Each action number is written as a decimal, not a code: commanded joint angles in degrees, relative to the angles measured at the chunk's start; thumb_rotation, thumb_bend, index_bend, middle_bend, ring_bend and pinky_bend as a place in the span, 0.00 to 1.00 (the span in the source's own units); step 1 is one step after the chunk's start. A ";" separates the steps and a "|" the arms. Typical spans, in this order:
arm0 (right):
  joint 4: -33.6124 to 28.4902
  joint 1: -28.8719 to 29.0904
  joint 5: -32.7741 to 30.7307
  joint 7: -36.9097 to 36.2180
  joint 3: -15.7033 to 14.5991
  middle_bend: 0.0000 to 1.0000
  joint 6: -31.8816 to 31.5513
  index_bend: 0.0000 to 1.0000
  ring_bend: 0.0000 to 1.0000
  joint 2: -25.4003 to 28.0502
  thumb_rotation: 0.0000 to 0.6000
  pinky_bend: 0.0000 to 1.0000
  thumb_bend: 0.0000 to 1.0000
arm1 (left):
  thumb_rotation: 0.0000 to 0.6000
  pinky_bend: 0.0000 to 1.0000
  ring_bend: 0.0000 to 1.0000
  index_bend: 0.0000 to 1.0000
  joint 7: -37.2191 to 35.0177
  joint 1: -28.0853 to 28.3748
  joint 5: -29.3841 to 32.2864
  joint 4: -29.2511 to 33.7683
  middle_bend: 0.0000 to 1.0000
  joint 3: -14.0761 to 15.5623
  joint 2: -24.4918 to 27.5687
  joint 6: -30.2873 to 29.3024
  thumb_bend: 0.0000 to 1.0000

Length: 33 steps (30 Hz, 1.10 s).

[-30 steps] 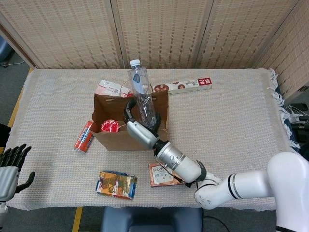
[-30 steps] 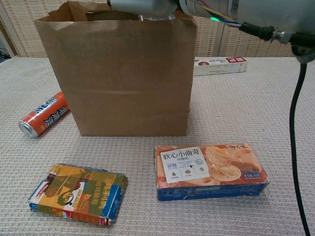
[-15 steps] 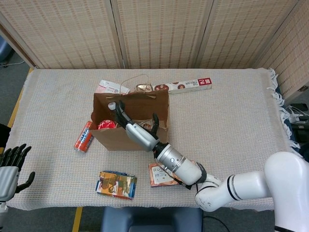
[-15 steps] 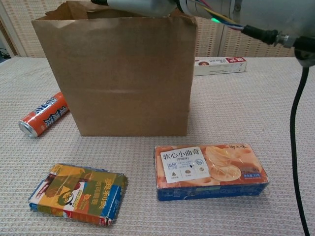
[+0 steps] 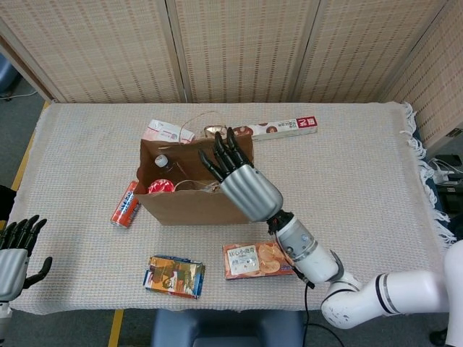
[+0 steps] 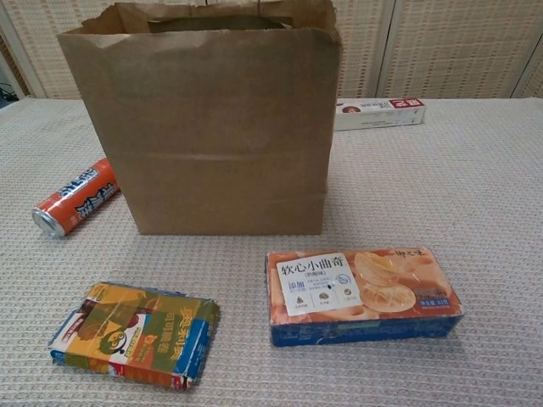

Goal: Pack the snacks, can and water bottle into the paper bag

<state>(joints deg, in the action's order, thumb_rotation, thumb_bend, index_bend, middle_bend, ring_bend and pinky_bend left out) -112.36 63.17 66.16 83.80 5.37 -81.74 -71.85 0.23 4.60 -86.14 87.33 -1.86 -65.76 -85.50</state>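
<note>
The brown paper bag [image 5: 181, 206] [image 6: 212, 136] stands upright on the table. Inside it lie the water bottle [image 5: 168, 163], white cap showing, and a red item [image 5: 160, 187]. My right hand [image 5: 242, 181] hovers above the bag's right side, fingers spread, holding nothing. An orange can [image 5: 126, 204] [image 6: 75, 197] lies left of the bag. An orange biscuit box [image 5: 255, 259] [image 6: 363, 293] and a yellow-blue snack pack [image 5: 173, 276] [image 6: 136, 333] lie in front of it. My left hand [image 5: 16, 253] stays at the table's near left edge, fingers apart and empty.
A long white-and-red box [image 5: 283, 128] [image 6: 377, 113] lies behind the bag on the right. A white-and-pink pack [image 5: 165, 132] sits behind the bag's left side. Woven screens stand behind the table.
The water bottle stood upright in my right hand over the bag, then went down inside it. My right hand let go, rose out of the bag and spread its fingers.
</note>
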 commanded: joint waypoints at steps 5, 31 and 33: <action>-6.74 -17.43 7.55 -27.04 -6.89 0.17 -8.19 0.02 0.06 9.97 1.00 0.12 0.07 | 1.00 0.00 0.00 0.07 1.48 -0.15 0.23 0.24 0.00 -0.15 -0.40 -0.40 0.39; -6.19 -26.25 -3.34 -37.35 -14.83 0.08 19.21 0.00 0.00 3.49 1.00 0.10 0.00 | 1.00 0.00 0.00 0.06 2.27 -0.24 0.52 0.34 0.00 -0.39 -0.68 -0.52 0.39; -5.45 -25.56 -5.83 -34.37 -14.08 0.04 19.48 0.00 0.00 0.88 1.00 0.07 0.00 | 1.00 0.00 0.00 0.06 2.07 -0.21 0.44 0.29 0.00 -0.36 -0.62 -0.47 0.39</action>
<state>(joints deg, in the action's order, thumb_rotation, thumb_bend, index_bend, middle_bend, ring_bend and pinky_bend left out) -118.85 36.80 63.52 46.00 -10.00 -63.22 -67.71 2.30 4.38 -85.69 87.62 -2.22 -66.39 -85.98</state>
